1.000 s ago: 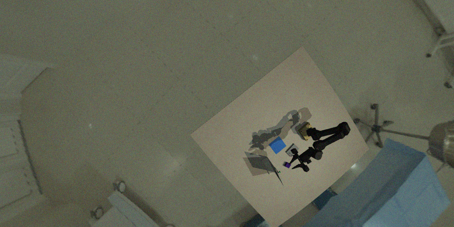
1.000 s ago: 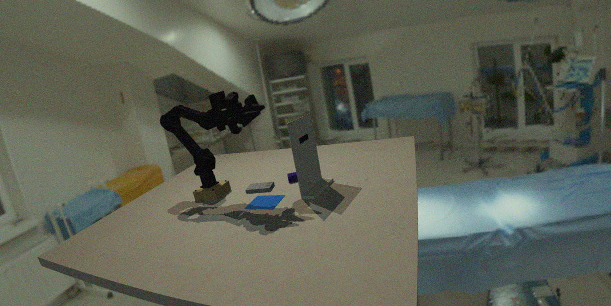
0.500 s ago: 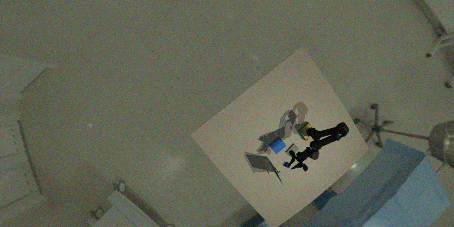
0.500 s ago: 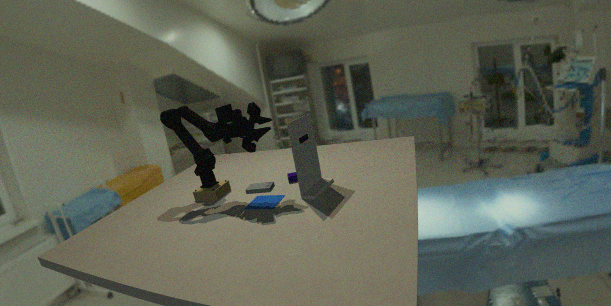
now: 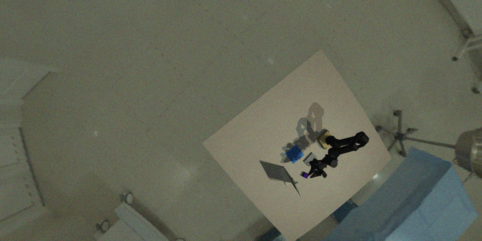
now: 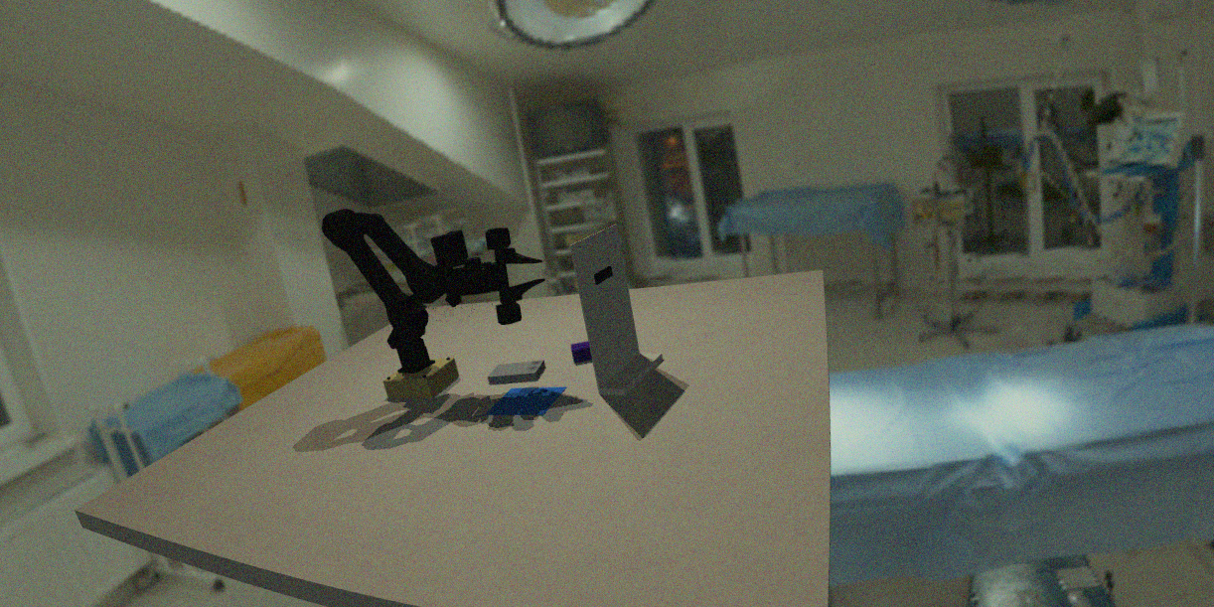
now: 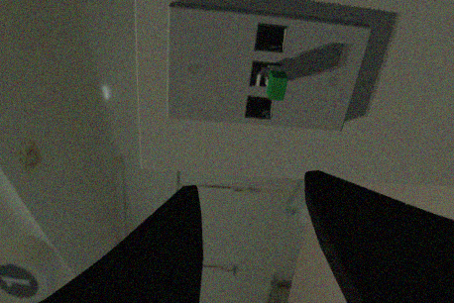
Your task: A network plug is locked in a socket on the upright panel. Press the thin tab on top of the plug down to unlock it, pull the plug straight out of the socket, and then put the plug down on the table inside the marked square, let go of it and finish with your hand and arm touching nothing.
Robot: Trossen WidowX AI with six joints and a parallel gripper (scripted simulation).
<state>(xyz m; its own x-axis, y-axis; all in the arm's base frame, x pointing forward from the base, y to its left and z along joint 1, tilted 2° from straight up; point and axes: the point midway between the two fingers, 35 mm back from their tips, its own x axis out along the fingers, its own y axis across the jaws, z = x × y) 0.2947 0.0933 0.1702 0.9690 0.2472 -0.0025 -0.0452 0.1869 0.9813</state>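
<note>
The green plug (image 7: 277, 86) (image 5: 296, 182) sits in the middle one of three dark openings in the grey upright panel (image 7: 213, 86) (image 6: 607, 322). A pale part shows beside it in the wrist view, but I cannot tell the tab clearly. My gripper (image 7: 252, 192) (image 5: 309, 176) (image 6: 541, 271) is open and empty, its fingers part-way apart. It points toward the panel, short of it, with one finger above the other in the exterior view. The panel hides the plug in that view. The marked square (image 5: 295, 155) (image 6: 527, 402) is blue and lies flat, with arm shadow across it.
A purple block (image 5: 305, 175) (image 6: 580, 352) lies on the table (image 5: 236, 138) (image 6: 721, 475) near the panel, low beneath the gripper's side. A flat grey box (image 5: 309, 159) (image 6: 516, 373) lies between the arm's yellowish base (image 5: 324, 141) (image 6: 420, 383) and the purple block, beside the blue square.
</note>
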